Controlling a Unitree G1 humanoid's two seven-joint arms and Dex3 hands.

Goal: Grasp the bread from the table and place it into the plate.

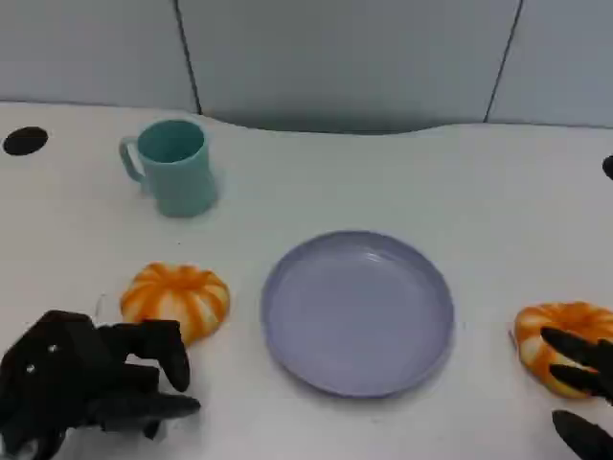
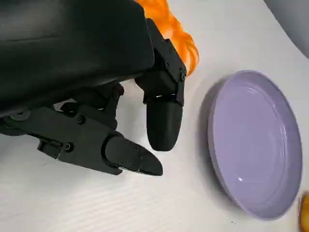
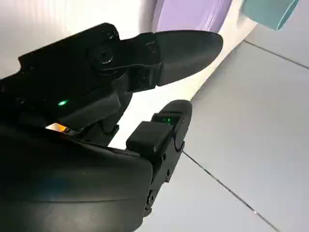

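On the white tabletop (image 1: 479, 192), going from the left: the left robot hand (image 1: 91, 379) sits low at the near left corner, its fingers (image 2: 161, 123) drawn together and holding nothing. The left wrist view shows them reaching out over bare tabletop, with nothing between them. Just beyond this hand, and close to its fingertips, lies an orange bread roll (image 1: 175, 299) with pale ribs; whether the fingers touch it I cannot tell. Farther back on the left stands a teal mug (image 1: 174, 165), upright, its handle turned to the left, well apart from the roll.

In the middle lies the lavender plate (image 1: 358, 311), flat and with nothing on it. The roll rests just to its left, apart from the rim.

To the right of the plate, near the edge of the head view, lies a second orange bread roll (image 1: 565, 343). The right robot hand (image 1: 584, 388) comes in at the near right corner, its dark fingers (image 1: 575, 347) lying across the roll's near side. Whether they grasp it or only hover over it cannot be told. The right wrist view shows that hand's fingers (image 3: 186, 50) spread.
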